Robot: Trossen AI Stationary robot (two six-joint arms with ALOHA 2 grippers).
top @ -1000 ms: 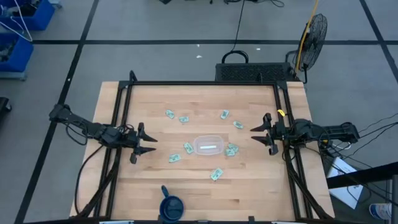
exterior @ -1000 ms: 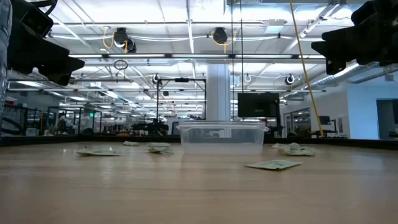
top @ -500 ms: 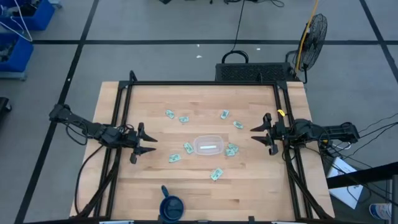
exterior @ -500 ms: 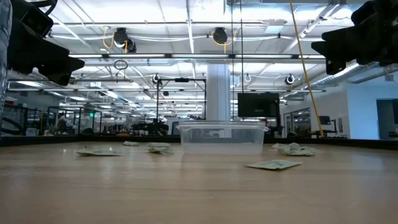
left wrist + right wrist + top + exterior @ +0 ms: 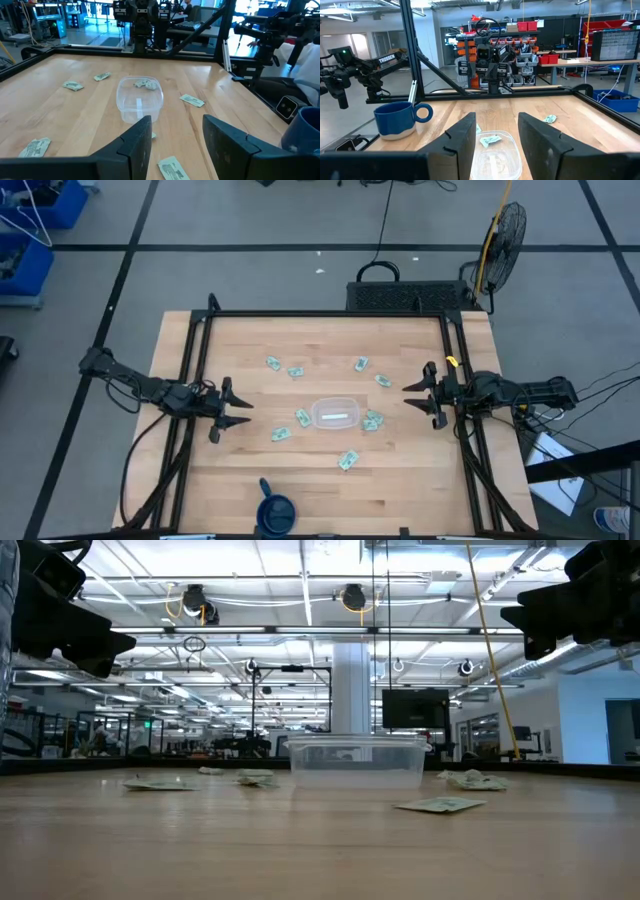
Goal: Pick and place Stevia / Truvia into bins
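Note:
The clear plastic tub [image 5: 335, 415] stands mid-table and also shows in the low view [image 5: 356, 761] and both wrist views [image 5: 139, 100] [image 5: 495, 154]; something pale lies inside it. Several pale green sachets lie flat around it, such as one [image 5: 273, 363] toward the far side, one [image 5: 373, 420] by the tub's right side and one [image 5: 348, 461] toward the near edge. My left gripper [image 5: 235, 410] [image 5: 175, 135] hovers open left of the tub. My right gripper [image 5: 415, 393] [image 5: 497, 132] hovers open right of it. Neither touches anything.
A dark blue cup [image 5: 275, 510] [image 5: 400, 119] stands at the table's near edge. A black frame [image 5: 330, 315] runs along the far, left and right sides. Bare wood lies between each gripper and the sachets. A fan [image 5: 505, 230] stands beyond the far right corner.

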